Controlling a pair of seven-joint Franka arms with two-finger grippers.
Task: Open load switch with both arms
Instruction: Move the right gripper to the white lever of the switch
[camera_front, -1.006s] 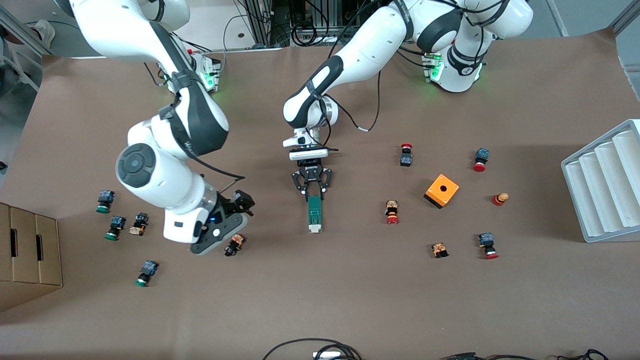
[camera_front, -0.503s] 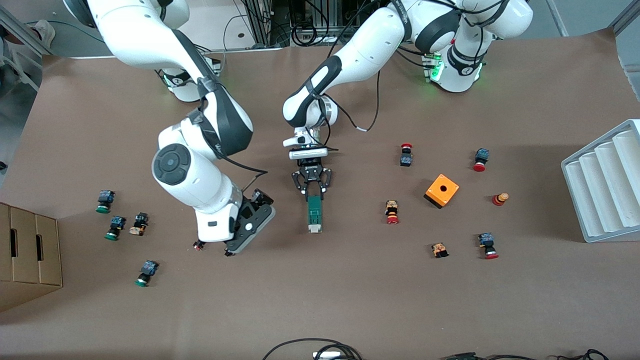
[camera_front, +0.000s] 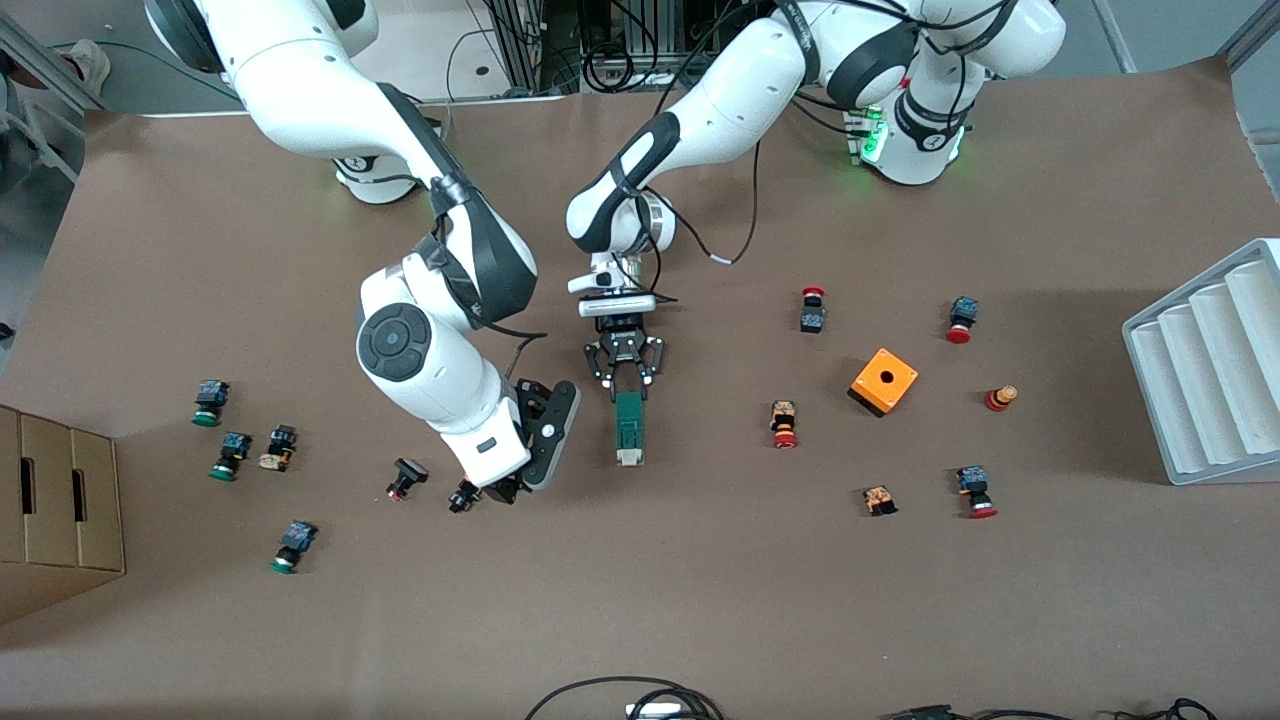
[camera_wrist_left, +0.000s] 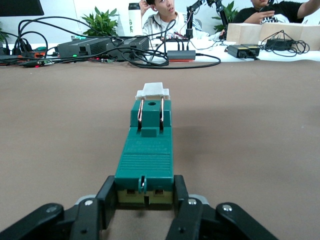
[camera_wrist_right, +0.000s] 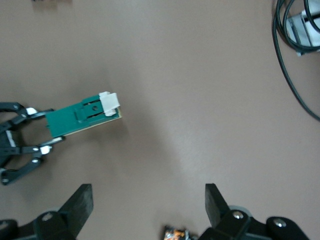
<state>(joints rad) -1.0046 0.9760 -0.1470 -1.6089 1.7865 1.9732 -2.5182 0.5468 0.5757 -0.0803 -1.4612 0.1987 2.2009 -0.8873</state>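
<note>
Load switch pinned at one end, white slider end left free

The load switch is clamped at its green end by the left gripper; its long axis runs straight away from those fingers, the slider beside the wide-open right gripper.

Orange box among scattered push-buttons, a cardboard box, a white rack.
</note>
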